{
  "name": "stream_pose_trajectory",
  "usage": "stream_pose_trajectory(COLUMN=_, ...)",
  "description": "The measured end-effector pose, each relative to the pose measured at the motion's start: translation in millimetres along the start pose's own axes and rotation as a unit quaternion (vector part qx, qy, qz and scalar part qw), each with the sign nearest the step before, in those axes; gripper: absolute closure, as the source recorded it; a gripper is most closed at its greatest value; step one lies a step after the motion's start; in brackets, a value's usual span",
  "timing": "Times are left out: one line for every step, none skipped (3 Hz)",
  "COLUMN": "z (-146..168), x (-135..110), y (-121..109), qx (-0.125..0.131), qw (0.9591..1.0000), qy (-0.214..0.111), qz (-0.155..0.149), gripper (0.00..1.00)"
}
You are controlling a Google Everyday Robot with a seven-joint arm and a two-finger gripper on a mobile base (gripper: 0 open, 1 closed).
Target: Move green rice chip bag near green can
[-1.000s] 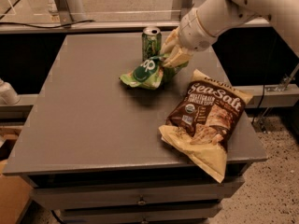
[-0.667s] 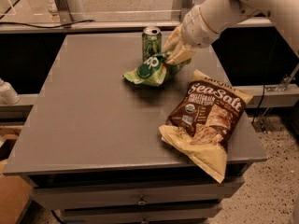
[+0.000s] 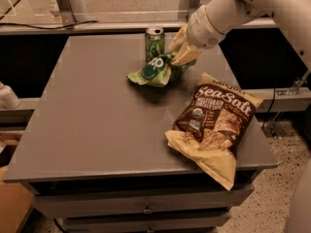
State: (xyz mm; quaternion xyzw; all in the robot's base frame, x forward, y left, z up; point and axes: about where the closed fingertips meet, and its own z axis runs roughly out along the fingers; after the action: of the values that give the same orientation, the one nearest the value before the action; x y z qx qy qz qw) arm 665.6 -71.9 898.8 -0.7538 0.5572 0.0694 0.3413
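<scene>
**Carrying step, judged close to its end.** To the left of my gripper hangs the green rice chip bag [image 3: 151, 72]. It is crumpled, and its far corner droops toward the table [image 3: 73, 110]. The shadow beneath suggests the bag is raised rather than resting, though I cannot be sure.

Also left of my gripper, just beyond the bag, stands the green can [image 3: 154, 43]. It is upright with its silver top showing, and the bag hides its lower part. Whether bag and can touch, I cannot tell.

My gripper [image 3: 179, 55] sits at the bag's right end, just beside the can. My fingers [image 3: 188, 57] are drawn together on the crinkled edge and hold nothing else.

To the right of my gripper, and nearer the table's front, lies the brown Sea Salt bag [image 3: 216, 125]. It lies flat with one corner overhanging the front edge, well apart from my grip and not part of this step.

**Next move, as I judge it.** The bag is already near the can, so what remains is to lower it and part the fingers. This calls for a gentle descent: the can looks light and narrow, and a sideways brush from the bag or my wrist could tip it.
</scene>
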Motion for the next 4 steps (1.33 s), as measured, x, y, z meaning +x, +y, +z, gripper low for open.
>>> stream_pose_trajectory(z=10, x=-4, y=-7, qx=0.003, qw=1.0000, qy=-0.009, qz=-0.002, gripper=1.00)
stream_pose_trajectory(z=19, x=-9, y=-13, qx=0.005, qw=0.9998, qy=-0.016, qz=-0.004, gripper=1.00)
stream_pose_trajectory(z=21, x=-10, y=-14, qx=0.005, qw=0.9998, qy=-0.018, qz=-0.004, gripper=1.00)
stream_pose_trajectory(z=28, x=-10, y=-12, qx=0.004, qw=0.9998, qy=-0.019, qz=0.005, gripper=0.82)
